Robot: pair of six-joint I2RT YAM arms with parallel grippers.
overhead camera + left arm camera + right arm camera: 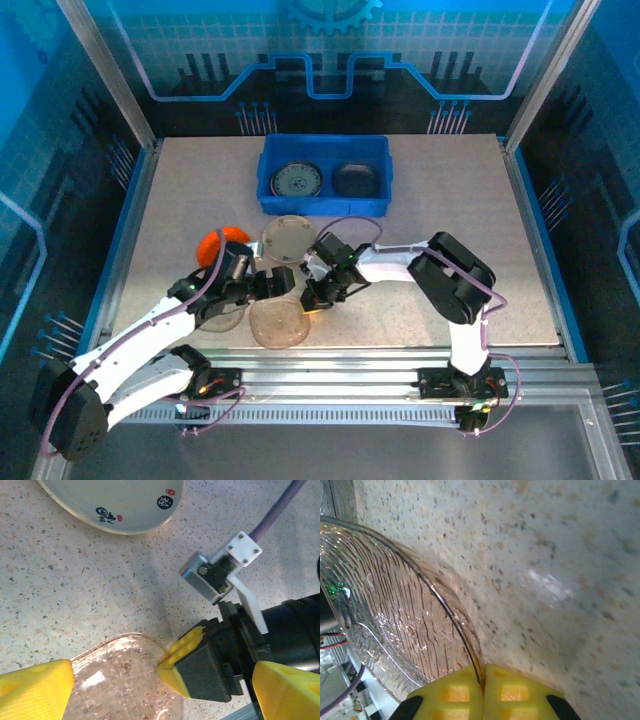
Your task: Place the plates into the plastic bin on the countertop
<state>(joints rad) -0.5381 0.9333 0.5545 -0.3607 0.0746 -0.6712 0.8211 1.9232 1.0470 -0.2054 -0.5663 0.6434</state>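
The right claw point(484, 679) is shut hard on the thin rim of a glass plate point(395, 625), pads pinched together with only the edge between them. That plate sits toward 6 o'clock on the worktop point(450, 230), close to the arm bases; I cannot tell whether it has left the surface. The left claw point(274, 283) is spread wide and holds nothing, its fingers hovering above the same plate's far edge at the right claw's 10 to 11 o'clock.

Risks, as I judge them:
- The grip is an edge pinch on slick glass. A lift could let the plate pivot down or slide out and hit the worktop.
- The two claws are just beside each other. If either swings without the other clearing, they could knock together and jar the plate loose.
- The cream plate point(285, 236) lies at 12 o'clock from the grip, on the line to the bin point(325, 207), with an orange plate point(212, 243) at its 9 o'clock. A low carry could clip them.

The bin, at 12 o'clock on the worktop, holds a blue-patterned plate point(296, 181) at its 9 o'clock side and a black plate point(355, 179) at 3 o'clock. The floor looks taken, so glass must land on another plate, and a hard drop could chip it.
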